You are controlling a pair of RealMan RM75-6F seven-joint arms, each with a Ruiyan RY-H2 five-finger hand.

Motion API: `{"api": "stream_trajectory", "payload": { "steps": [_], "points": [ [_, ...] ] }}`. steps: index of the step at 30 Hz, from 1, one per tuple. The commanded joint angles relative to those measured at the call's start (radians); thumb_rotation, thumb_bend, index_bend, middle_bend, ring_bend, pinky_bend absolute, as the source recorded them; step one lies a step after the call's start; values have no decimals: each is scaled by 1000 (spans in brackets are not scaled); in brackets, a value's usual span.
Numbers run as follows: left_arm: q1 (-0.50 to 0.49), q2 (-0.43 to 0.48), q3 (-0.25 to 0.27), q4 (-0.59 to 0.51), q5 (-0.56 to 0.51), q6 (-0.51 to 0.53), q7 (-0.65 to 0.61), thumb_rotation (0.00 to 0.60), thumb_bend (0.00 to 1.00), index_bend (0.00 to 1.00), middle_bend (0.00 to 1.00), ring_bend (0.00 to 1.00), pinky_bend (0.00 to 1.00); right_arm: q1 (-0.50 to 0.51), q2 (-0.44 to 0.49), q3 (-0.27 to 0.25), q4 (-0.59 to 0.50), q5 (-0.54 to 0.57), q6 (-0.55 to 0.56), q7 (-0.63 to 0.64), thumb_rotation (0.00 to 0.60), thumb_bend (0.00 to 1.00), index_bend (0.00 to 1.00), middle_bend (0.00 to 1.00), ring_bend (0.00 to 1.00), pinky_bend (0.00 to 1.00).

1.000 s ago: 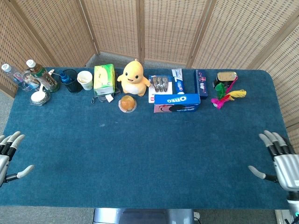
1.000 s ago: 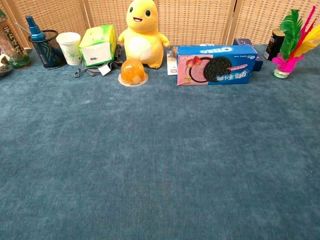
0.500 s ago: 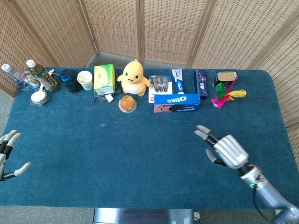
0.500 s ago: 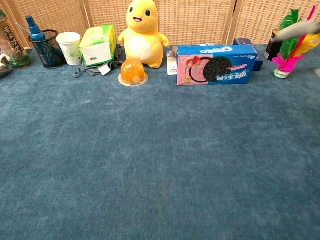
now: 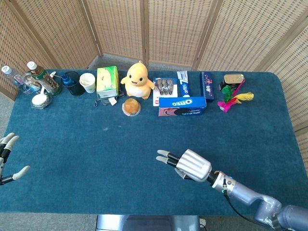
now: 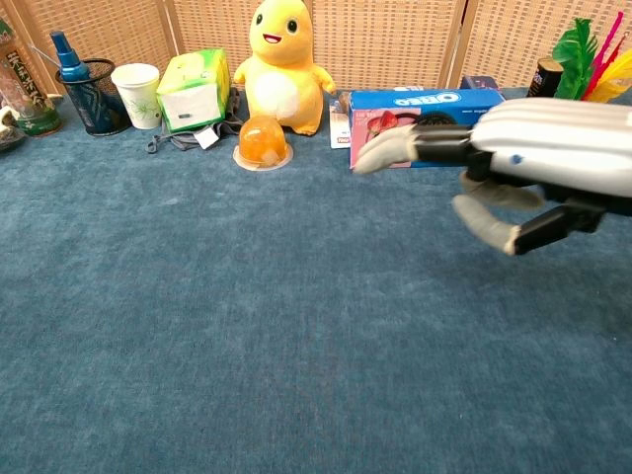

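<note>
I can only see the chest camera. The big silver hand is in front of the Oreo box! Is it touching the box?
Observer: No. In the head view the right hand is over the bare blue table, far apart from the Oreo box.
Operator: Where is the other hand? I don't see it.
Observer: The left hand is at the table's left edge, fingers apart, holding nothing.
Operator: What's hiding behind the Oreo box?
Observer: A pack of shiny silver pieces lies right behind it. They are too small to tell what they are.
</note>
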Motion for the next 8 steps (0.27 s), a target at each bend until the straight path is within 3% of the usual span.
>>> {"api": "stream_trajectory", "payload": {
  "steps": [1, 8],
  "points": [
    [7, -6, -3, -6, 2, 17, 22, 0, 19, 0, 0, 47, 0, 15, -17, -3, -8, 8, -20, -22, 600, 744, 62, 0, 867, 990],
    [9, -7, -6, -6, -10, 13, 37, 1, 19, 0, 0, 48, 0, 41, -46, 0, 0, 41, -69, -94, 600, 744, 59, 0, 868, 990]
  ]
}}
